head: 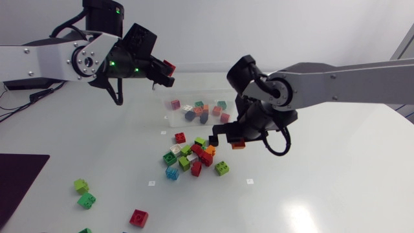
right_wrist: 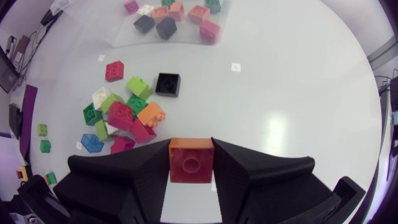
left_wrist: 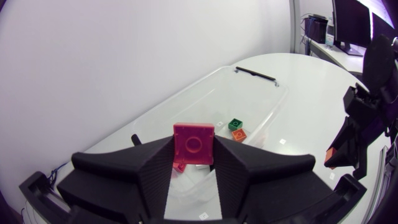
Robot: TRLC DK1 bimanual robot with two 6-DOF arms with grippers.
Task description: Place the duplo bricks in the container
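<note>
My left gripper [head: 165,70] hangs above the table just left of the clear container [head: 169,118], shut on a red brick [head: 169,65]. In the left wrist view the red brick [left_wrist: 193,144] sits clamped between the fingers, over the container [left_wrist: 261,93], which holds several bricks. My right gripper [head: 236,141] is beside the pile of loose bricks [head: 193,155], lifted off the table and shut on an orange brick [head: 239,144]. The orange brick [right_wrist: 191,159] shows between the fingers, with the pile [right_wrist: 124,112] and a black brick [right_wrist: 167,83] ahead.
Two green bricks [head: 84,193] and a red brick [head: 138,217] lie apart at the front left. A dark mat [head: 16,184] covers the table's left edge. The right half of the table is bare white surface.
</note>
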